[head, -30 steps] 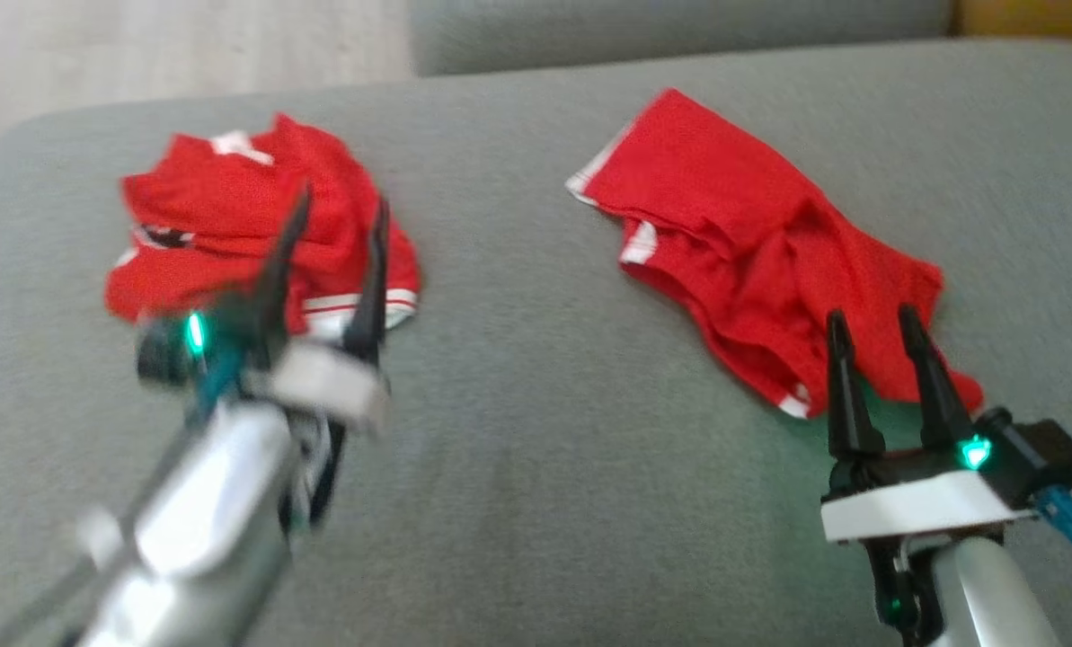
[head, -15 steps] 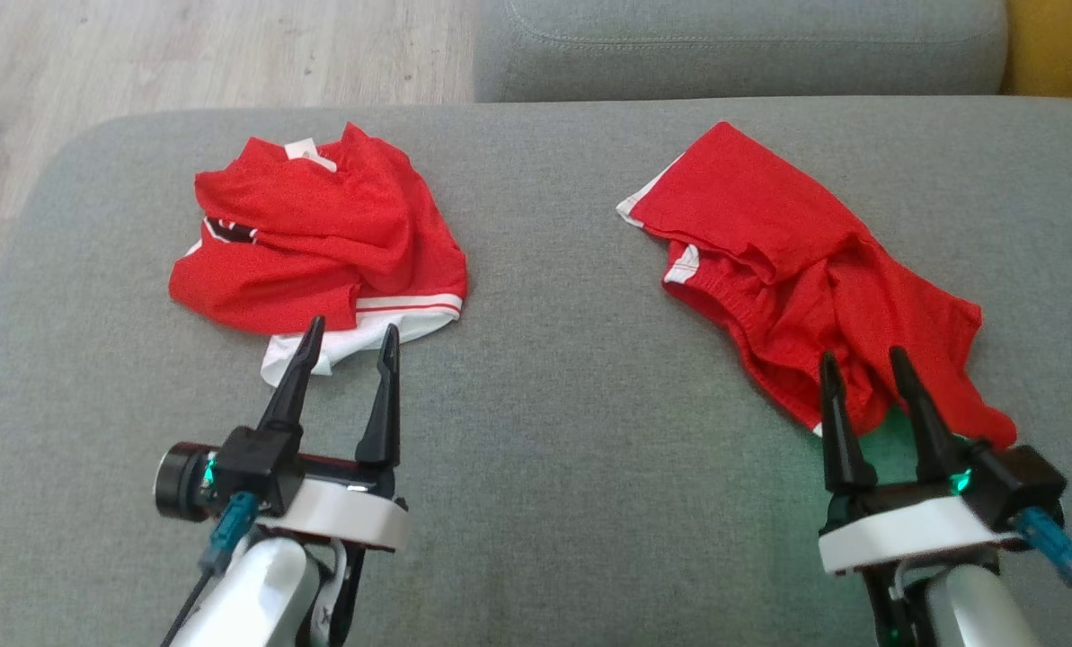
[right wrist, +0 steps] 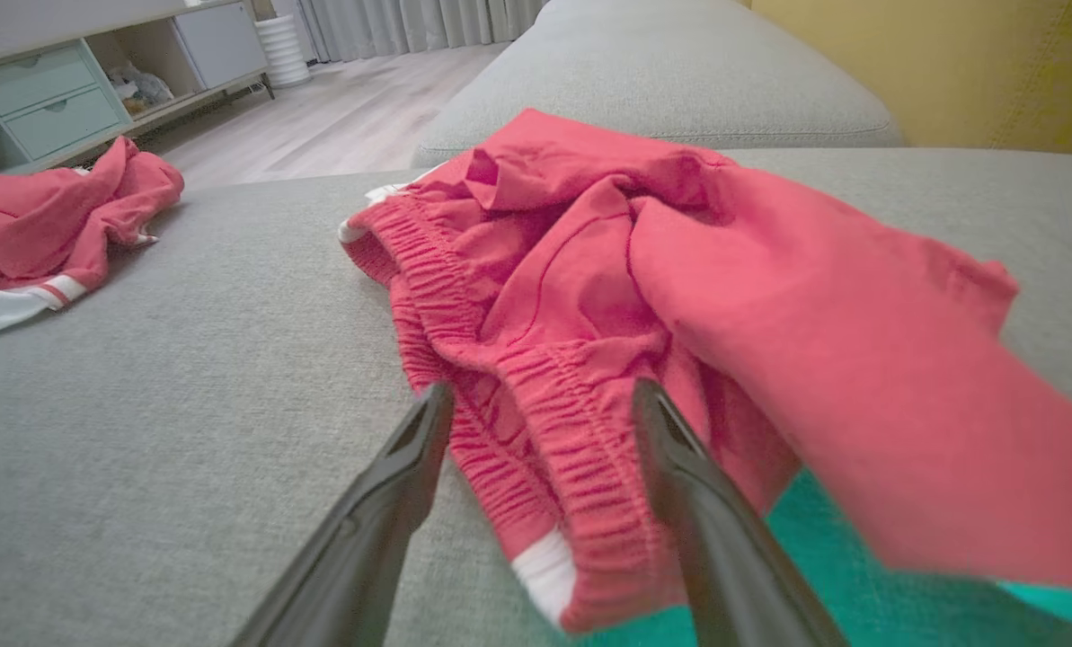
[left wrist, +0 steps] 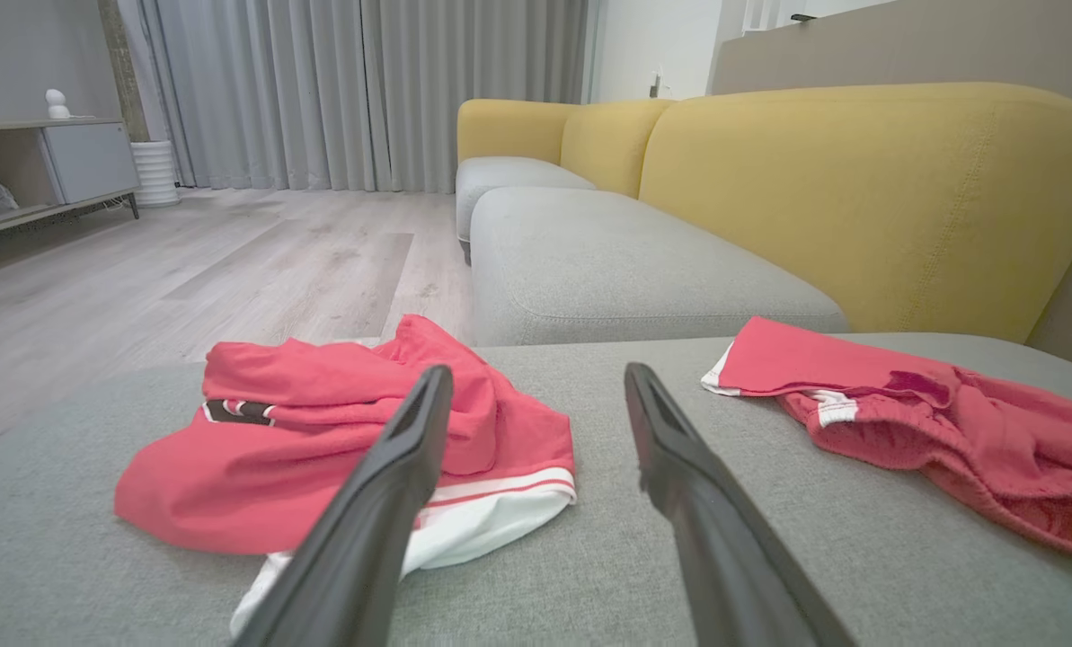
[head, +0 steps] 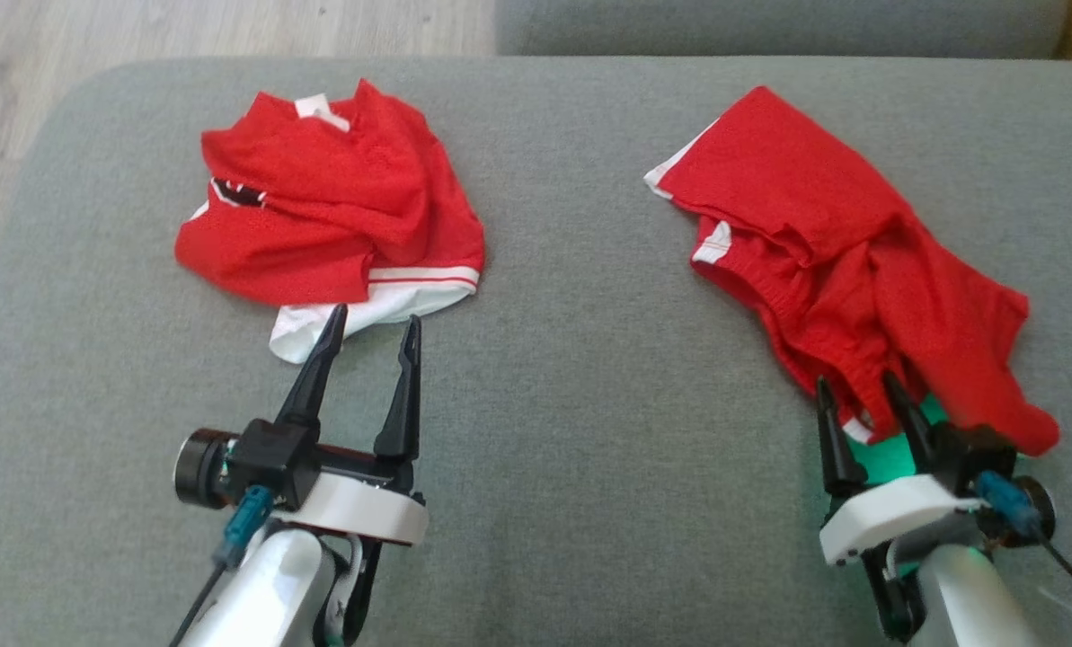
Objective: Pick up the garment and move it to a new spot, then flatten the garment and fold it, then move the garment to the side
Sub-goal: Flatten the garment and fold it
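A broad bare strip of grey cushion (head: pixel 571 359) lies open between the crumpled red shirt (head: pixel 329 207) and the red shorts (head: pixel 823 234). A yellow backrest (left wrist: pixel 859 198) rises beyond the shorts, closing that side.

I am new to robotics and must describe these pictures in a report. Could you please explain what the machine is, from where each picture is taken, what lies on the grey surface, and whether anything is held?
It is a wheeled robot with two arms, each ending in a gripper with two long dark fingers. The head view looks down from a camera on its head; each wrist view looks along one gripper's fingers. On the grey sofa cushion lie two crumpled garments: a red jersey with white trim on the robot's left and red shorts with an elastic waistband on its right. The left gripper is open, its fingertips by the jersey's white hem. The right gripper is open too, with the waistband between its fingers. Nothing is held.
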Motion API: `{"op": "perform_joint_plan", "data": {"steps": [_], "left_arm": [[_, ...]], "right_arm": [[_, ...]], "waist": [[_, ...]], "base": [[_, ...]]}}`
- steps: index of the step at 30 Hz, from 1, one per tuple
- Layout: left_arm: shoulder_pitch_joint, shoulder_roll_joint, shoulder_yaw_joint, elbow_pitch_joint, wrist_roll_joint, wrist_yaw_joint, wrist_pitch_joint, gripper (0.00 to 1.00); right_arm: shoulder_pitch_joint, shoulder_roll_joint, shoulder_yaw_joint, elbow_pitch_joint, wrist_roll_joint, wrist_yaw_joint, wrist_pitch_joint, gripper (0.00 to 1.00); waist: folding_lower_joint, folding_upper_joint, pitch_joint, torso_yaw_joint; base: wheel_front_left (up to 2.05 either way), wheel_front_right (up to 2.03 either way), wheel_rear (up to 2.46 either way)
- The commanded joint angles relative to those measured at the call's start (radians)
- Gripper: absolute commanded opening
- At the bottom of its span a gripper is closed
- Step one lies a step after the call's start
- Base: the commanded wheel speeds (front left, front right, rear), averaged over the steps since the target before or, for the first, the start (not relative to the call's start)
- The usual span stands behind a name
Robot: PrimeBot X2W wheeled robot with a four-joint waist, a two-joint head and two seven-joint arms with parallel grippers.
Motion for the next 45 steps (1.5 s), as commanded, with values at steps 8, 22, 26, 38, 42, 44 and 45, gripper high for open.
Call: {"op": "perform_joint_plan", "data": {"steps": [8,22,26,38,42,44,45], "left_arm": [[-0.061,-0.01,0.059,-0.007,0.028,-0.022,-0.009,1.0],[-0.051,-0.039,0.08,0.015,0.048,-0.043,-0.01,1.0],[-0.048,-0.045,0.085,0.015,0.053,-0.047,-0.01,1.0],[-0.039,-0.061,0.103,0.019,0.07,-0.059,-0.01,1.0],[-0.037,-0.061,0.113,0.018,0.073,-0.059,-0.01,1.0],[-0.034,-0.061,0.122,0.016,0.074,-0.058,-0.01,1.0],[-0.032,-0.061,0.125,0.016,0.075,-0.058,-0.01,1.0]], "right_arm": [[-0.088,-0.004,0.01,0.106,-0.008,-0.001,-0.009,0.0],[-0.161,-0.004,0.315,-0.01,0.109,-0.001,-0.01,0.0],[-0.189,-0.004,0.43,-0.04,0.148,-0.001,0.021,0.0],[-0.245,-0.004,0.664,-0.049,0.237,-0.001,0.079,1.0],[-0.25,-0.004,0.652,-0.046,0.251,-0.001,0.071,1.0],[-0.251,-0.004,0.635,-0.043,0.251,-0.001,0.066,1.0],[-0.249,-0.004,0.622,-0.042,0.25,-0.001,0.063,1.0]], "waist": [[-0.0001,0.0,0.021,0.024],[-0.0001,0.0,-0.008,0.027],[-0.0001,0.0,-0.013,0.034],[-0.0001,0.0,-0.01,0.065],[-0.0001,0.0,-0.009,0.059],[-0.0001,0.0,-0.013,0.048],[-0.0001,0.0,-0.017,0.041]], "base": [[0.0,0.0,0.0],[0.0,0.0,0.0],[0.0,0.0,0.0],[0.0,0.0,0.0],[0.0,0.0,0.0],[0.0,0.0,0.0],[0.0,0.0,0.0]]}}
